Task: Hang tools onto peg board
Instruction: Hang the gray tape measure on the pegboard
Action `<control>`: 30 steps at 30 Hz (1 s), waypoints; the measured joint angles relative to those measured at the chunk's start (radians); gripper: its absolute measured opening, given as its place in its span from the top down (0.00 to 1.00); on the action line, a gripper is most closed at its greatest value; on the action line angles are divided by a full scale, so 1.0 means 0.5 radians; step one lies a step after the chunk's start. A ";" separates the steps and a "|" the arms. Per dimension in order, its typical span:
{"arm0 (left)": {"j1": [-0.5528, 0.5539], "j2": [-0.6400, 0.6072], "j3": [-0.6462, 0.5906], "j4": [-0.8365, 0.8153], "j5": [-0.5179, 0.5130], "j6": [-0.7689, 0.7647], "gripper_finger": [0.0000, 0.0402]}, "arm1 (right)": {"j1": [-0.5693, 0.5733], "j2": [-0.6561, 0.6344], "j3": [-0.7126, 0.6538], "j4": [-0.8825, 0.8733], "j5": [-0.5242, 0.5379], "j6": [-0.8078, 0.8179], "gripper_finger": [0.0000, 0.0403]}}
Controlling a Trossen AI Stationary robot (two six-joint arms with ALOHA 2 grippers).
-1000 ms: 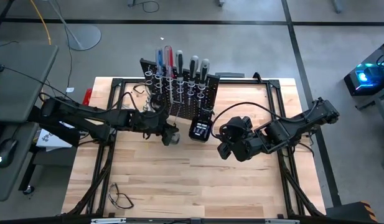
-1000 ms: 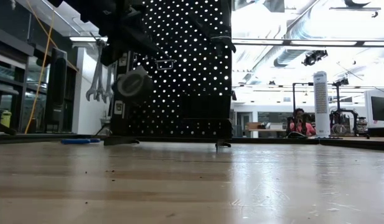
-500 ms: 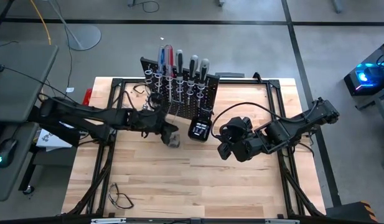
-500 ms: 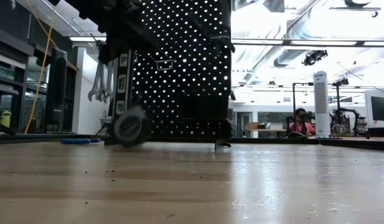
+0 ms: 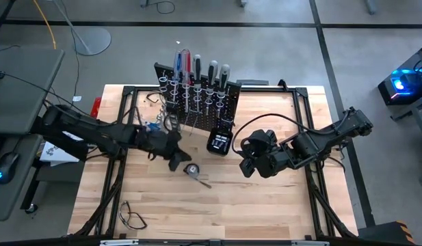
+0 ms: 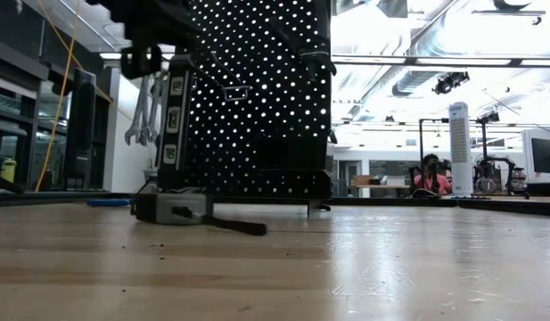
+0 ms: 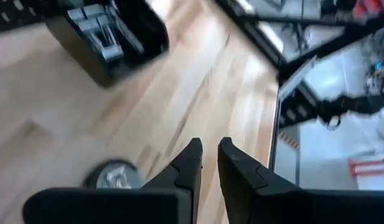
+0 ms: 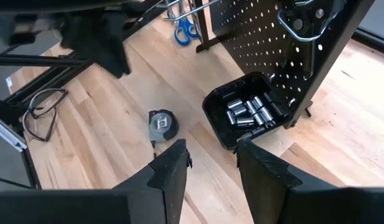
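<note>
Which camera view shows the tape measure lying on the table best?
The right wrist view: the tape measure lies whole and unobstructed. The high view shows it small, the low view side-on, and the left wrist view blurred behind the left end effector.

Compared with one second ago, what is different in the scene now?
The tape measure left the left gripper and dropped to the table, where it now lies in front of the peg board. The left arm drew back slightly. The right gripper and the hung tools stayed in place.
</note>
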 joint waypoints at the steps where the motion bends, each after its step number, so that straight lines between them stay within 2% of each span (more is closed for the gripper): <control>1: -0.049 0.000 0.000 -0.035 -0.015 -0.011 0.89 | 0.000 0.000 0.000 0.000 0.002 -0.010 0.67; 10: -0.610 0.036 0.000 -0.269 -0.226 -0.279 0.85 | 0.000 0.000 0.000 -0.001 0.004 -0.031 0.67; 14: -0.796 0.186 0.000 -0.288 -0.358 -0.205 0.80 | 0.000 0.000 0.000 -0.002 -0.033 -0.050 0.67; 17: -0.788 0.327 0.000 -0.147 -0.348 -0.054 0.72 | 0.000 0.000 0.000 -0.002 -0.072 -0.083 0.67; 20: -0.719 0.456 0.017 -0.015 -0.177 0.163 0.62 | 0.000 0.000 0.000 -0.003 -0.075 -0.084 0.67; 24: -0.588 0.598 0.141 -0.102 0.082 0.551 0.48 | 0.000 0.000 0.000 -0.016 -0.077 -0.084 0.67; 30: -0.416 0.708 0.319 -0.257 0.155 1.113 0.32 | 0.000 0.000 0.000 -0.023 -0.086 -0.084 0.67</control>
